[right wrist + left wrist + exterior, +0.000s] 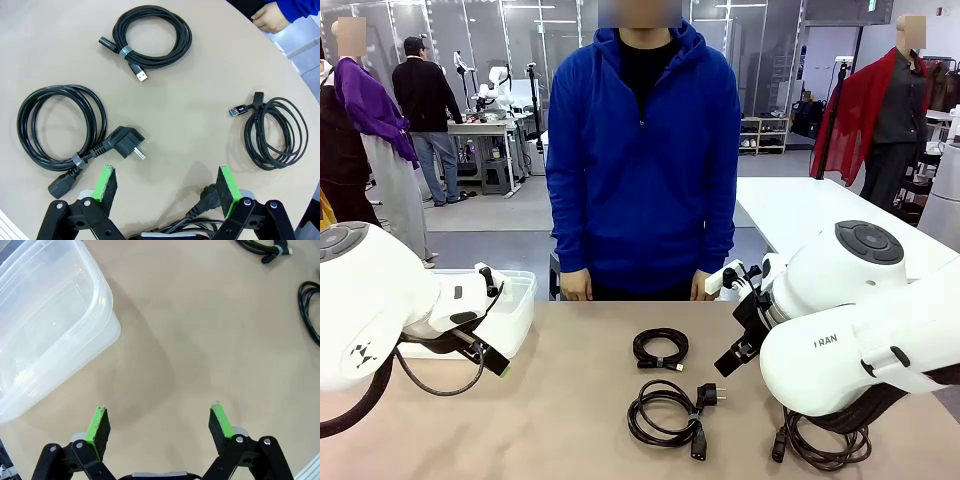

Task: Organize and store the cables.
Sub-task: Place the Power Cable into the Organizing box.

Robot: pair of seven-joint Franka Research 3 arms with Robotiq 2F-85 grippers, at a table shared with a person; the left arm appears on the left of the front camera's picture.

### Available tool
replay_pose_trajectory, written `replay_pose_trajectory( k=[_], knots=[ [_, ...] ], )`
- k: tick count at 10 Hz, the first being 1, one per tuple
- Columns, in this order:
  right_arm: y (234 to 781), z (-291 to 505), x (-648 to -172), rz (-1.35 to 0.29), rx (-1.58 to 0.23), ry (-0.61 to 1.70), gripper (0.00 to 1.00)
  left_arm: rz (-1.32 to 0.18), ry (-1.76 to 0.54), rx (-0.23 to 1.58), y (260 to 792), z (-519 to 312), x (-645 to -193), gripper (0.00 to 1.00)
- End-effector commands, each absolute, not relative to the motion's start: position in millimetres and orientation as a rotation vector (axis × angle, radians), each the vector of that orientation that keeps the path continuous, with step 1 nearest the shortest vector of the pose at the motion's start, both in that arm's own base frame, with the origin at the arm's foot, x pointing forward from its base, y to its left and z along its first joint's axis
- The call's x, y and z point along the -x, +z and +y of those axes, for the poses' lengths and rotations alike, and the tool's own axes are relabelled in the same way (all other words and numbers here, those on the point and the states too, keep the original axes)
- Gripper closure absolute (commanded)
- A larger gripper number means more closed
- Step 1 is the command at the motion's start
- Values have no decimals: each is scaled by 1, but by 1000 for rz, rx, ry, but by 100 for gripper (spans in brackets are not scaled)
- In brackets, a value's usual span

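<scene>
Hovering right pincer (165, 172) spread above cables (125, 141)

"FRAN" on right arm (850, 345)

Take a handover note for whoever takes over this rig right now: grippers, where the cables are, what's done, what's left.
Left gripper: open, empty, over bare table beside the clear plastic bin.
Right gripper: open, empty, over the cables.
Cables: four black coils on the table: tied USB cable, power cord with chunky plug, thin cable with blue-tipped connector, fourth cord directly under the right gripper.
Done: nothing stored; the bin looks empty.
Left: all four coils, probably into the bin.
</scene>
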State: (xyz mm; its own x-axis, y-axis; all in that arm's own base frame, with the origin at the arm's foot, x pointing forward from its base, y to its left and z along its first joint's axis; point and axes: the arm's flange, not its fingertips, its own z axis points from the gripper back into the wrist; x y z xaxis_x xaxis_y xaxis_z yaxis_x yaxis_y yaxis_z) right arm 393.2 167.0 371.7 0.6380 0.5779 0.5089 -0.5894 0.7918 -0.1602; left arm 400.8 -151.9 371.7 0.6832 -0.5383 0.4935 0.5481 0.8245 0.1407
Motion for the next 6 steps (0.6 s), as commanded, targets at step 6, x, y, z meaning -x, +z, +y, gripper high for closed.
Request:
replay_pose_trajectory(
  k=[6],
  knots=[
    [455,157,-391,-512,-76,671,0,-437,-719,83,454,-134,-379,0]
  ],
)
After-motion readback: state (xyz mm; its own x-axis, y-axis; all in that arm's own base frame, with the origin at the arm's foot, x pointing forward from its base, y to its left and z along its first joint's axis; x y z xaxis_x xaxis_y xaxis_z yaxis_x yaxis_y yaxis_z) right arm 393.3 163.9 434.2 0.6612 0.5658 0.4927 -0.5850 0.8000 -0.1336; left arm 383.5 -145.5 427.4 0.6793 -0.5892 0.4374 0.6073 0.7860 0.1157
